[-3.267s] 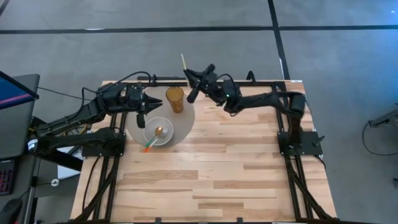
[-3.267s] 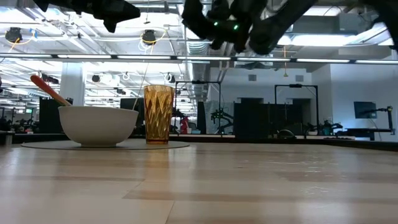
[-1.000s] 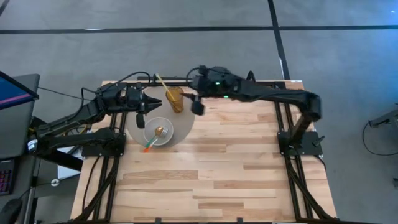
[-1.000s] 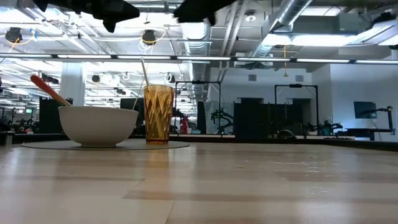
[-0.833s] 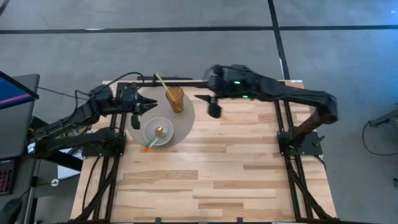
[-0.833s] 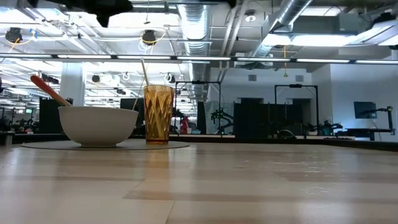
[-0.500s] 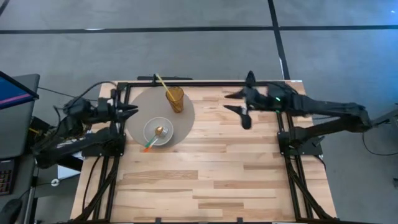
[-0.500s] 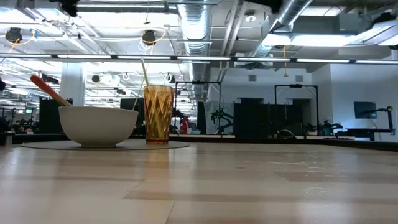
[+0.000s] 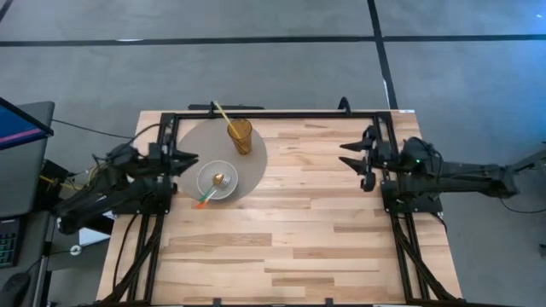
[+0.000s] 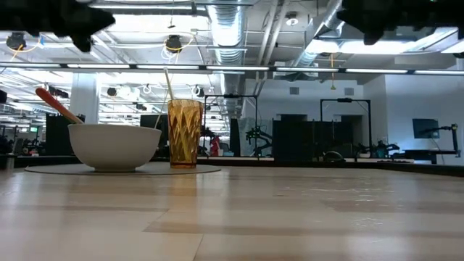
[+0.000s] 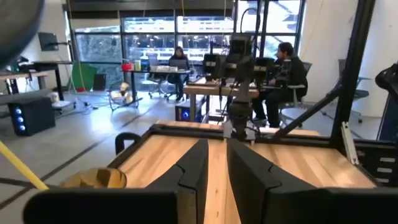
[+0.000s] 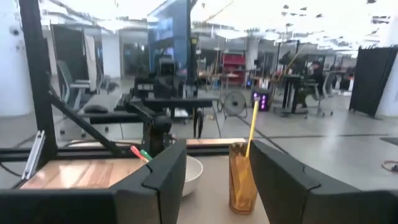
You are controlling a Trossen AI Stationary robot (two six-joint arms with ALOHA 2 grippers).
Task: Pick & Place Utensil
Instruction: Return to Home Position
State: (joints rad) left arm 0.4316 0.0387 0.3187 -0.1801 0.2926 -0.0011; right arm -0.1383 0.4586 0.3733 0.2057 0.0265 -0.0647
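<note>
Left fingers: nearly closed, empty, at tabletop's left edge beside mat | Right fingers: spread, empty, at right edge | Your straw: leaning in cup on mat, well apart from both.

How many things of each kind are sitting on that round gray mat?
Bowl: 1
Spoon: 1
Fork: 1
Cup: 1
Straw: 1
Total on the mat: 5
</note>
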